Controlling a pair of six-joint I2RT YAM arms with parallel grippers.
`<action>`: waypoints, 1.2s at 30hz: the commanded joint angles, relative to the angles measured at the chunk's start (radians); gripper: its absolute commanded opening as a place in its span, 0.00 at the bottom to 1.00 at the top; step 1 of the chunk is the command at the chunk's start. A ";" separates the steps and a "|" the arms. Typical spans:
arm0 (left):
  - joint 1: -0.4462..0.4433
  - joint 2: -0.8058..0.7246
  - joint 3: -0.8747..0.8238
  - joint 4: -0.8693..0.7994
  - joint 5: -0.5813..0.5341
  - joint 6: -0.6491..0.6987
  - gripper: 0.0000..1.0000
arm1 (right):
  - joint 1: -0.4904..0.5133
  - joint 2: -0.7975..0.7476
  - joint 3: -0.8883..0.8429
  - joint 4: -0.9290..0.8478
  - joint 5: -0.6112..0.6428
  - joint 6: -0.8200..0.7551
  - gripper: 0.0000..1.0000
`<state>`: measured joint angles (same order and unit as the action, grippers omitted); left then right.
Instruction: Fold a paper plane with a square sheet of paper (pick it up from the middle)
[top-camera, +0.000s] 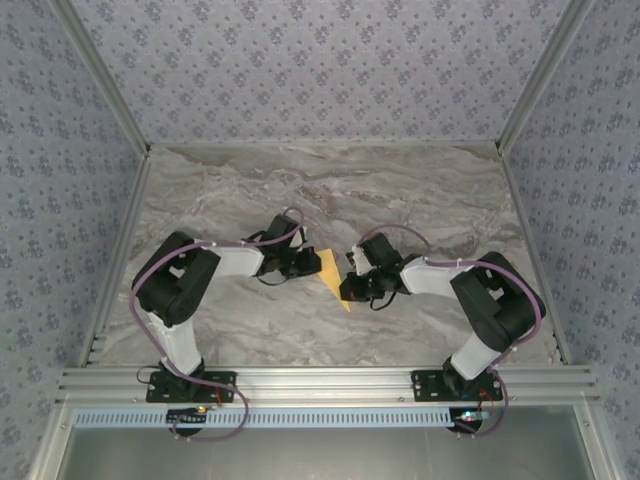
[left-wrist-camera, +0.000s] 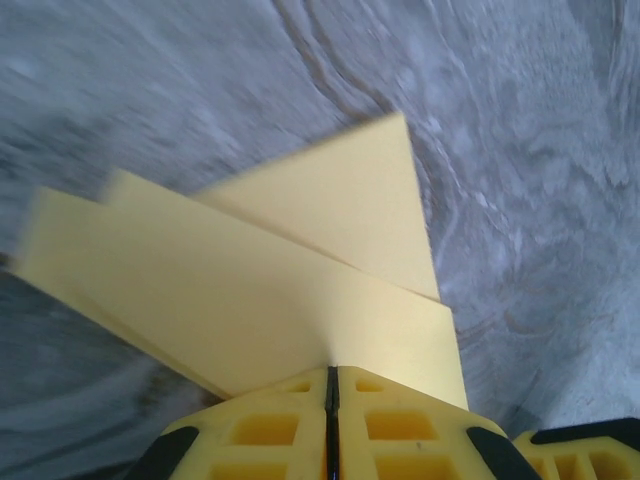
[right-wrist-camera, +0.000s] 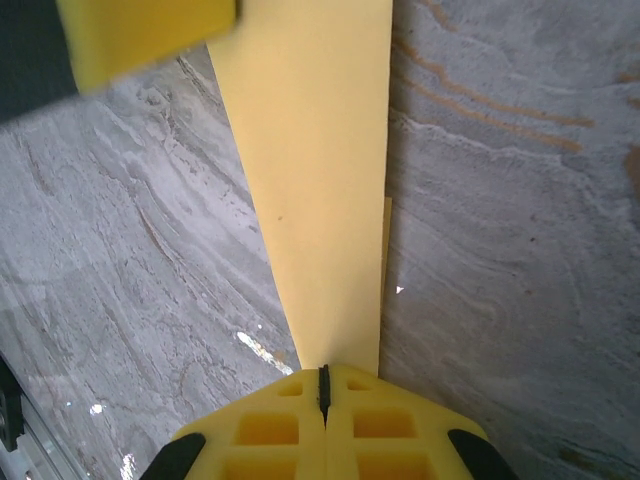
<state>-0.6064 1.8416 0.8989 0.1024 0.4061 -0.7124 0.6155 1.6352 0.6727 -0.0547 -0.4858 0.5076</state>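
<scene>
The yellow-orange paper (top-camera: 332, 272) is folded into a narrow pointed shape and is held above the marble table between both arms. My left gripper (top-camera: 311, 262) is slightly open at its left edge; in the left wrist view the paper (left-wrist-camera: 290, 270) fans out in stacked folded layers from the slightly open jaws of my left gripper (left-wrist-camera: 332, 382). My right gripper (top-camera: 353, 287) is shut on its lower right end; in the right wrist view the paper (right-wrist-camera: 318, 170) runs up as a long strip from my right gripper (right-wrist-camera: 323, 380). The left gripper's yellow finger (right-wrist-camera: 150, 35) shows at that strip's far end.
The grey-brown marble table (top-camera: 420, 200) stretches behind and to both sides of the arms. Patterned walls (top-camera: 320, 60) enclose it at the back and sides. An aluminium rail (top-camera: 320, 385) runs along the near edge by the arm bases.
</scene>
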 joint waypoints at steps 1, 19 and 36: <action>0.115 0.053 0.012 -0.055 -0.189 0.044 0.11 | 0.000 0.083 -0.082 -0.239 0.162 -0.008 0.00; -0.028 -0.189 -0.090 0.132 -0.087 -0.092 0.11 | 0.001 -0.061 0.006 -0.203 0.106 0.023 0.00; -0.089 0.007 -0.050 0.105 -0.083 -0.089 0.06 | 0.013 -0.083 0.080 -0.111 0.046 -0.018 0.00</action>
<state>-0.6895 1.8164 0.8303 0.2321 0.3408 -0.7994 0.6186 1.5574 0.7025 -0.1684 -0.4332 0.5106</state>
